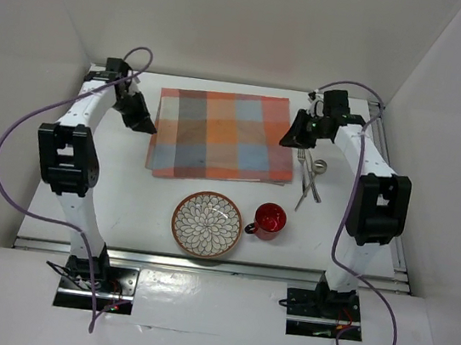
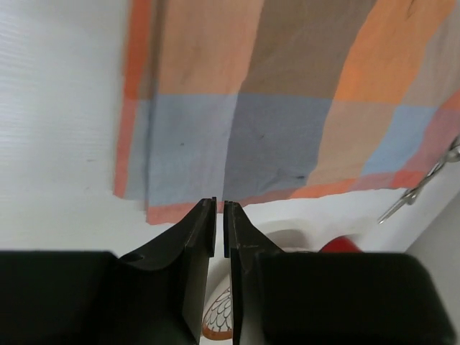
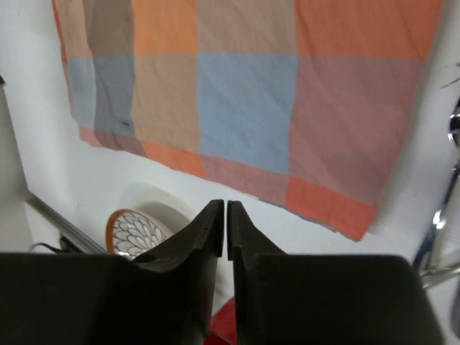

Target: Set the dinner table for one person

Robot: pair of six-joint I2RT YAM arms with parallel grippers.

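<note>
Top external view gives you one table (image 1: 135, 211), running from the arm bases to the far wall and carrying everything. Count on it one placemat (image 1: 223, 135), one plate (image 1: 207, 224), one cup (image 1: 270, 219) and a crossed cluster of cutlery (image 1: 308, 182). In the cluster a fork (image 1: 300, 157) and a spoon (image 1: 320, 165) are clear, but beyond those you cannot tell.

The placemat lies centred toward the far edge. The plate sits toward the near edge, with the cup just right of it and apart. The cutlery lies just beside the placemat's right edge.

Your left gripper (image 1: 146, 125) hangs at the placemat's left edge, and your right gripper (image 1: 288, 139) at its right edge. Each pair of jaws is nearly closed, with only a thin slit, and holds nothing.

You have bare table left of the plate and at the near right corner.
</note>
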